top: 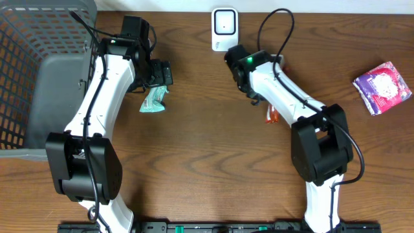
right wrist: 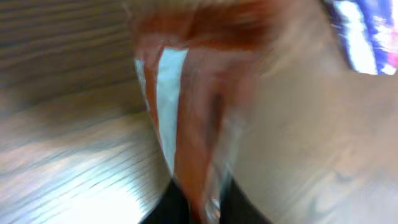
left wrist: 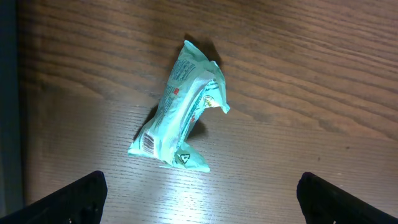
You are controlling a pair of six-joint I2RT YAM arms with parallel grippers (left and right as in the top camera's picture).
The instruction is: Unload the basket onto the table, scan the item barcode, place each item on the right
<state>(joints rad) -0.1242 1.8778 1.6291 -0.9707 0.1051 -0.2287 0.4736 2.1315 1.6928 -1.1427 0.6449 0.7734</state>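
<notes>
**Orange packet at my right jaws, teal packet under my left**

Tabletop (top: 213,155): dark wood grain, carries everything below.

Basket (top: 32,58): grey mesh, at the far left edge, beside my left arm (top: 103,90).

Right arm (top: 284,97): reaches up and left, its wrist just below the scanner.

Purple packet (top: 383,86): lies flat near the right edge, well apart from both arms. It shows as a blurred corner in the right wrist view (right wrist: 364,37).

Scanner (top: 224,28): small white unit at the middle of the far edge.

Teal packet (top: 154,100): crumpled, on the tabletop directly under my left jaws. From the left wrist (left wrist: 183,106) it lies on a slant, with a barcode (left wrist: 148,144) facing up at its lower left end.

Left jaws: spread wide, released, grasping nothing. Both fingertips (left wrist: 81,196) sit at the bottom corners of the view, clear of the teal packet.

Orange packet (top: 272,116): from overhead, only a sliver shows under my right arm. The right wrist view (right wrist: 199,112) is heavily blurred, and the packet takes up its middle, running down to the dark tips of my right jaws.

Right jaws: the wrapper sits between the tips. They are nearly shut.
</notes>
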